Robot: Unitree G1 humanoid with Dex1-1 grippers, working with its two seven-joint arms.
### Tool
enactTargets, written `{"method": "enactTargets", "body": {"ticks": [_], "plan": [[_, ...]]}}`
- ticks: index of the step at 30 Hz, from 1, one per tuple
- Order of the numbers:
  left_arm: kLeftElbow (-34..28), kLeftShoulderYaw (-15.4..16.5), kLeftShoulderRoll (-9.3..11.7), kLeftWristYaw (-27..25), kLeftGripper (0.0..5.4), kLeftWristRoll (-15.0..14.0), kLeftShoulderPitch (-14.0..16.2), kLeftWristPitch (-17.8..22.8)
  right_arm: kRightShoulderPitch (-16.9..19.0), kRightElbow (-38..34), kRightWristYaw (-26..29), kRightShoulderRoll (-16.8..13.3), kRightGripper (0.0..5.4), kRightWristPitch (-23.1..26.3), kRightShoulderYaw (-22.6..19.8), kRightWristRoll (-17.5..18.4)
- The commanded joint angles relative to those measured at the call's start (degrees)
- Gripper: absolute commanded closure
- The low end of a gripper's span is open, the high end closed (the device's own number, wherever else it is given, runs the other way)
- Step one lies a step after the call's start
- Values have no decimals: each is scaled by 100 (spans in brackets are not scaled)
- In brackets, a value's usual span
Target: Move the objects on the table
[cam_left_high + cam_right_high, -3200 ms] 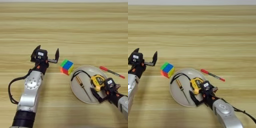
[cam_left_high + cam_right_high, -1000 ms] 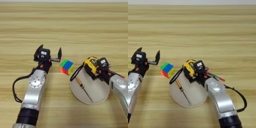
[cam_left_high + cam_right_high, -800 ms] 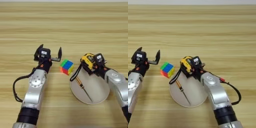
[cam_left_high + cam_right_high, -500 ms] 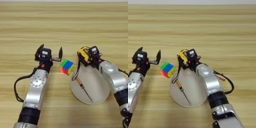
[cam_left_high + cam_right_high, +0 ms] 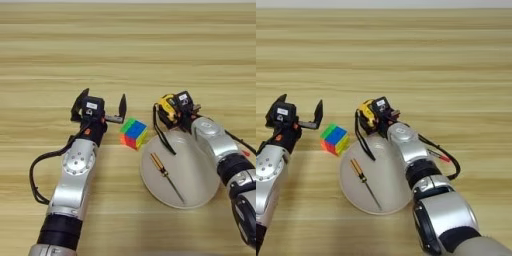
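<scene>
My right gripper (image 5: 174, 109) is shut on the yellow-black tape measure (image 5: 166, 108), just past the far left rim of the off-white plate (image 5: 200, 187). The black strap (image 5: 163, 137) hangs down over that rim. The thin amber-handled screwdriver (image 5: 166, 177) lies on the plate. On the table to the left of the plate sits the multicoloured puzzle cube (image 5: 133, 133). My left gripper (image 5: 100, 103) stands open just left of and behind the cube, apart from it. The red pen (image 5: 441, 157) shows only as a tip behind my right forearm.
The light-wood table (image 5: 128, 45) stretches wide beyond both grippers. My right forearm (image 5: 222, 152) crosses the plate's right rim. My left arm (image 5: 75, 175) runs up from the bottom left.
My right gripper has carried the tape measure from the plate's right side up and left, past its far left rim. The left gripper has shifted slightly right; the cube and screwdriver have stayed in place.
</scene>
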Motion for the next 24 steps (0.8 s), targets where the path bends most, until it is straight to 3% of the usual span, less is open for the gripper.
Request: {"method": "enactTargets", "body": {"ticks": [1, 7, 15, 16, 20, 24], "plan": [[-27, -16, -2, 29, 0, 44, -5, -29, -354, 566, -117, 65, 120, -304, -72, -107], [-48, 1, 4, 20, 0, 28, 6, -26, -443, 1048, -132, 76, 120, -427, -140, -167], [-117, 35, 44, -16, 0, 3, 53, -11, -455, 1164, -118, 132, 122, -481, -228, -185], [-120, 38, 48, -19, 0, 0, 57, -10, -459, 1164, -117, 137, 86, -485, -241, -178], [-116, 49, 64, -34, 0, -10, 53, -5, -487, 1166, -130, 151, 28, -509, -301, -159], [-107, 66, 77, -42, 0, -14, 52, -2, -500, 1101, -106, 170, 3, -555, -367, -130]]}}
